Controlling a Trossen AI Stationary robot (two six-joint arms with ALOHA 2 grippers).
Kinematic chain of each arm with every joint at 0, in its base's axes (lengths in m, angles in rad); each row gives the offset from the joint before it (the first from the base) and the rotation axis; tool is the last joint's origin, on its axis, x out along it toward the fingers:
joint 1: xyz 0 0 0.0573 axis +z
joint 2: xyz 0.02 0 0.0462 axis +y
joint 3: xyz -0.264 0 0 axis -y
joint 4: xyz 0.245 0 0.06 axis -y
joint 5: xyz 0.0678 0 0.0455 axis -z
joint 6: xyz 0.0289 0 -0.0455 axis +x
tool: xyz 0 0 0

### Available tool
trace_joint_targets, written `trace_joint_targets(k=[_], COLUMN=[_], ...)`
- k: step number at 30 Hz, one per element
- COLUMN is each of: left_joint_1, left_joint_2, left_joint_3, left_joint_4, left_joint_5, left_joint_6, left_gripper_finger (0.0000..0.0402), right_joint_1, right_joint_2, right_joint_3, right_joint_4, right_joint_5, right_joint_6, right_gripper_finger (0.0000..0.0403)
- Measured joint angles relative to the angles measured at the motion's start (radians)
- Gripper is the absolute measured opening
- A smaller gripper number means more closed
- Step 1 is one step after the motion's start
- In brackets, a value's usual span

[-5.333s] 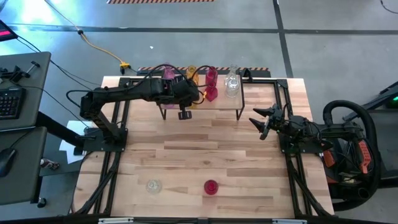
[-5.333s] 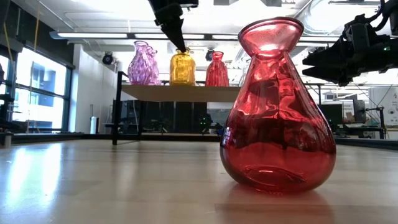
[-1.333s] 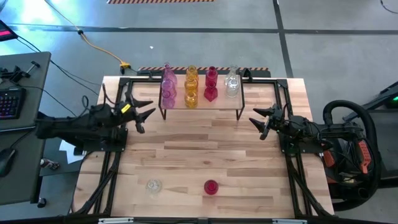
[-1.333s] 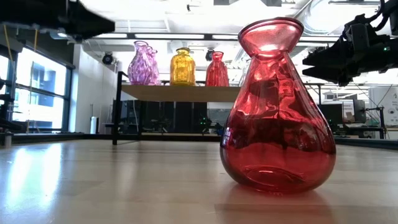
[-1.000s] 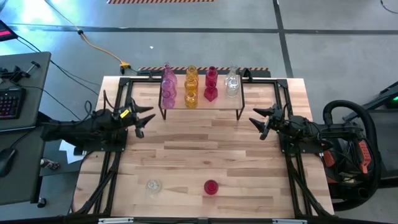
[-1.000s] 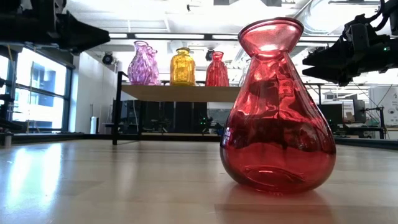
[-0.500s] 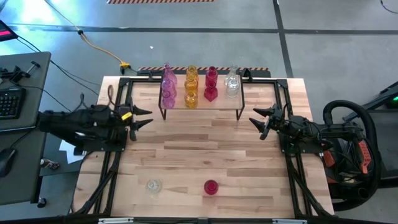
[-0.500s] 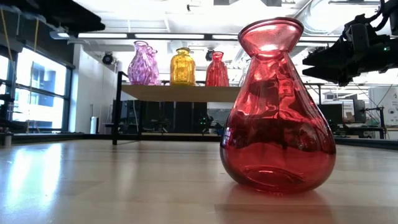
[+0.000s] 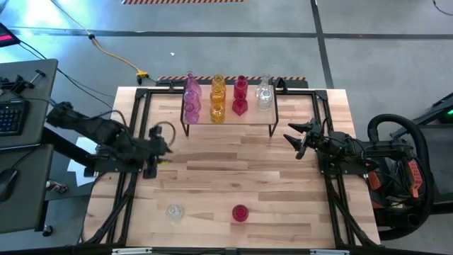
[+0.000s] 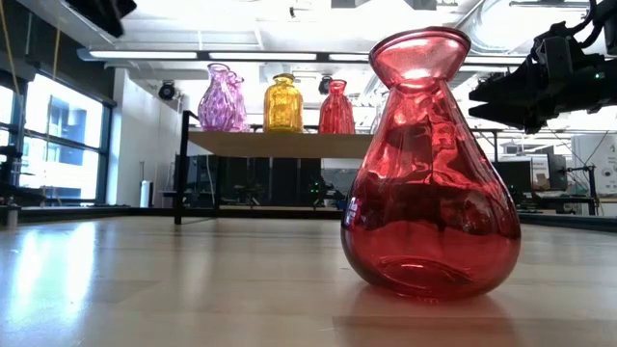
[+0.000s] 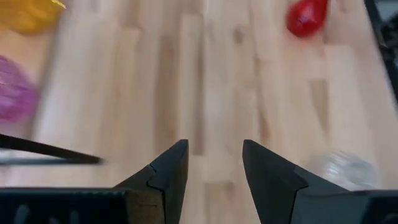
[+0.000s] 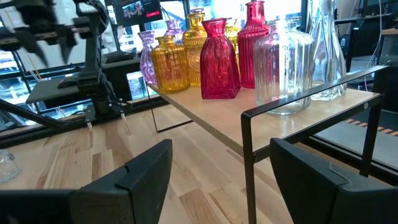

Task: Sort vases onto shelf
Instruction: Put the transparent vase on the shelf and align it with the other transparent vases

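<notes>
Left gripper (image 9: 151, 161) hangs open and empty at the table's 9 o'clock; right gripper (image 9: 294, 139) idles open at 3. Shelf (image 9: 249, 117) at 12 holds eight-ish vases. Red vase (image 9: 241, 212) and clear vase (image 9: 174, 211) wait near 6.

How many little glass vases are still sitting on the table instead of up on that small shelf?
2. A red vase stands near the table's front edge, and a clear vase stands to its left, apart from it. The others are on the shelf; none seems hidden from above.
</notes>
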State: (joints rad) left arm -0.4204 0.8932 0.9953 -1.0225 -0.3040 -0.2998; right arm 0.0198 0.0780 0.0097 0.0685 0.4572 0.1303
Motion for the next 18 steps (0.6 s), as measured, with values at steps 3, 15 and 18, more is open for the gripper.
trace_joint_targets(k=[3,15,18], left_joint_1=[-0.080,-0.328,-0.404], left_joint_2=[0.082,0.262,0.299], left_joint_3=[0.049,0.082,0.080], left_joint_4=[-0.031,0.002,0.007], left_joint_5=[0.016,0.085,0.085], left_joint_6=[-0.093,-0.309,-0.317], left_gripper_finger=[0.0145,0.0145,0.0145], right_joint_1=[0.000,0.000,0.000], right_joint_2=[0.000,0.000,0.000], right_joint_3=[0.000,0.000,0.000], right_joint_4=[0.000,0.000,0.000], right_joint_5=[0.000,0.000,0.000], right_joint_6=[0.000,0.000,0.000], right_gripper_finger=[0.0254,0.0254,0.0254])
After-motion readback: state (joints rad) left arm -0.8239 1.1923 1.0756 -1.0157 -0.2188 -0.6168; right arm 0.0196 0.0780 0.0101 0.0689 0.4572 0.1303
